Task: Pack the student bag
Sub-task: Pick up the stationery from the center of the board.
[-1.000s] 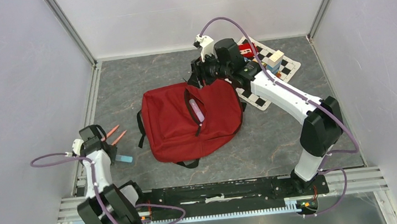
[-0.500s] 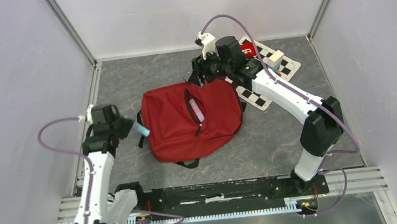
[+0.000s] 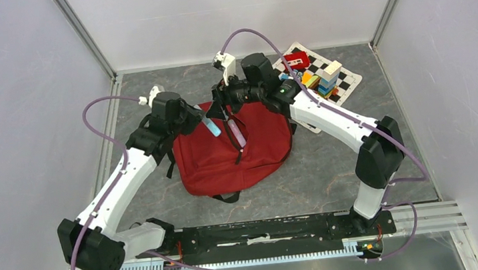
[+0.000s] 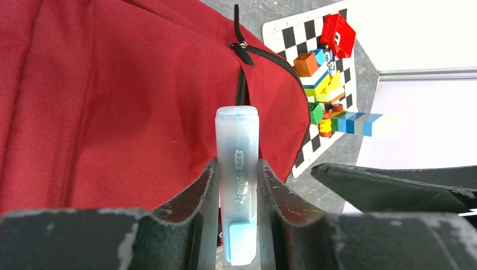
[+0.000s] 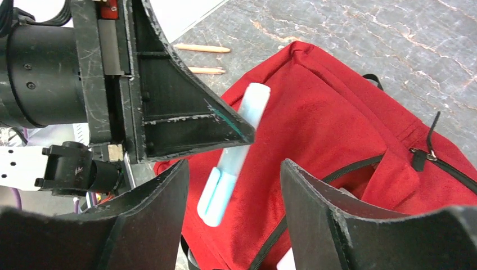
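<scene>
The student bag (image 3: 235, 154) lies flat mid-table, dark red, its black zipper (image 4: 242, 84) open along the top. A pink marker (image 3: 236, 134) pokes out of the opening. My left gripper (image 3: 206, 121) hovers over the bag's upper left, shut on a light-blue marker (image 4: 237, 169) that points toward the zipper. My right gripper (image 3: 219, 105) hangs open just behind it at the bag's top edge. In the right wrist view, the blue marker (image 5: 230, 174) shows between the open right fingers (image 5: 315, 208), held by the left gripper's finger (image 5: 169, 112), not by them.
A checkered mat (image 3: 350, 82) at the back right carries a pile of coloured toy blocks (image 3: 324, 79) and a small red block (image 3: 296, 60). Two orange pencils (image 5: 202, 49) lie on the grey table left of the bag. Frame walls close in both sides.
My left arm has swung from the table's left edge over the bag, carrying the blue marker. My right gripper has shifted left along the bag's top and opened slightly wider.
</scene>
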Motion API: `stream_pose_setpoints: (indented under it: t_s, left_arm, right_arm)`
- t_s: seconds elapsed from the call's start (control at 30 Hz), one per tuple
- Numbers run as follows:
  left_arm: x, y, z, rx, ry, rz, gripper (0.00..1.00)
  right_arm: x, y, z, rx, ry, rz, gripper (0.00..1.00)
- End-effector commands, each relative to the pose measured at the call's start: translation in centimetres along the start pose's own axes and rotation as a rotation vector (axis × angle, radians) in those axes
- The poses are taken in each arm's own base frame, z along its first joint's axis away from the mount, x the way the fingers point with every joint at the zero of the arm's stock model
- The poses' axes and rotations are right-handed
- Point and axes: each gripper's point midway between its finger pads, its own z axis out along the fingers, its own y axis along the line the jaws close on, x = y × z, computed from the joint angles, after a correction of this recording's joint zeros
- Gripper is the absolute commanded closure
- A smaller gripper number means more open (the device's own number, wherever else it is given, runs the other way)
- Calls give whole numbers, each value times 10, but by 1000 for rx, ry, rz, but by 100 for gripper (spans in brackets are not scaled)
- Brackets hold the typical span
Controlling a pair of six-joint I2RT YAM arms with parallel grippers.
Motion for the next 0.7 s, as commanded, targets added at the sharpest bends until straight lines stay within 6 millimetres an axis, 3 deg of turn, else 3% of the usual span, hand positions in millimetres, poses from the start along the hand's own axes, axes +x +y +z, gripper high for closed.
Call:
stream_pose_setpoints:
  t_s: [0.0, 0.37, 0.43, 0.53, 0.57, 0.6, 0.67]
  left_arm:
    - [-26, -39, -8, 96, -88, -75, 92]
    - [-33, -47, -13, 124, -111, -101, 92]
    - [-33, -49, -12, 132, -107, -104, 92]
    - [-35, -53, -13, 143, -115, -93, 90]
    - [-36, -53, -14, 146, -119, -81, 87]
    - [-37, -53, -14, 148, -122, -62, 76]
    - [-39, -49, -16, 132, -123, -8, 41]
  right_arm:
    - [-10, 7, 5, -38, -33, -6, 35]
    - [6, 10, 23, -92, 19, 35, 43]
    - [7, 12, 25, -99, 22, 34, 53]
    - [12, 9, 25, -83, 32, 42, 80]
    - [13, 6, 24, -63, 37, 46, 88]
    - [14, 2, 23, -38, 39, 45, 92]
    - [14, -9, 16, 36, 38, 42, 95]
